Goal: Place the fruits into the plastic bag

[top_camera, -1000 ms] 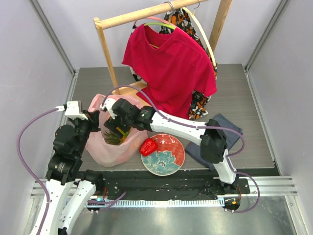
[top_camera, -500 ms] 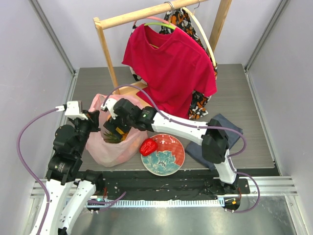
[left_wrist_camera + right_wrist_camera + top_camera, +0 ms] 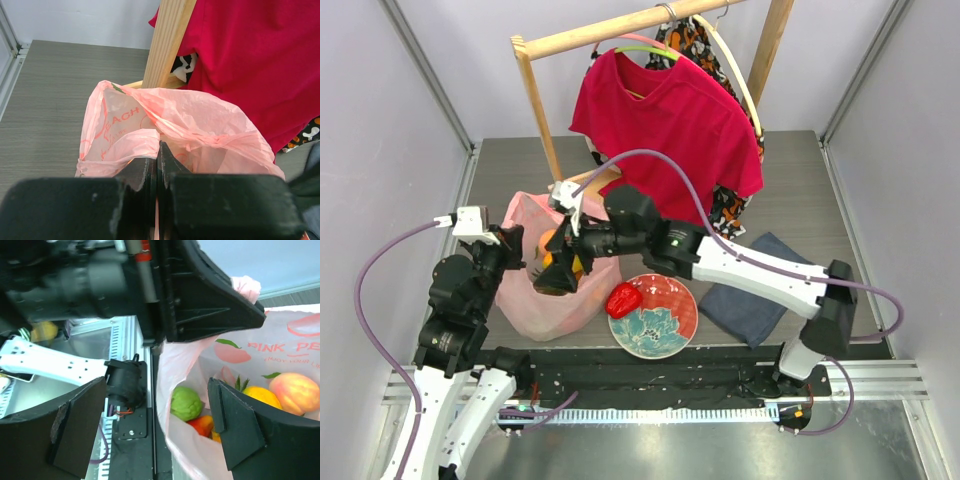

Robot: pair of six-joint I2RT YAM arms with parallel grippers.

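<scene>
The pink plastic bag (image 3: 535, 308) stands at the left with its mouth open. My left gripper (image 3: 523, 262) is shut on its near rim; the left wrist view shows the jaws (image 3: 158, 148) pinching the film of the bag (image 3: 190, 117). My right gripper (image 3: 554, 276) hangs open and empty over the mouth. In the right wrist view the gripper (image 3: 156, 407) straddles the bag's rim (image 3: 172, 362). Inside lie a bumpy green fruit (image 3: 186, 403), a red apple (image 3: 202, 424), a yellow mango (image 3: 262, 396) and a peach (image 3: 295, 392), with pineapple leaves (image 3: 240, 384) showing. A red pepper (image 3: 623, 299) rests on the plate's left rim.
The red plate with teal flowers (image 3: 665, 320) sits right of the bag. A wooden rack (image 3: 542, 120) with a red T-shirt (image 3: 670, 140) stands behind. A folded grey-blue cloth (image 3: 760, 295) lies at the right. The black base rail (image 3: 650, 380) runs along the near edge.
My right arm has swung its elbow out to the right and its wrist has turned; the gripper stays over the bag's mouth. The pineapple leaves under it now barely show from above. The left arm is still.
</scene>
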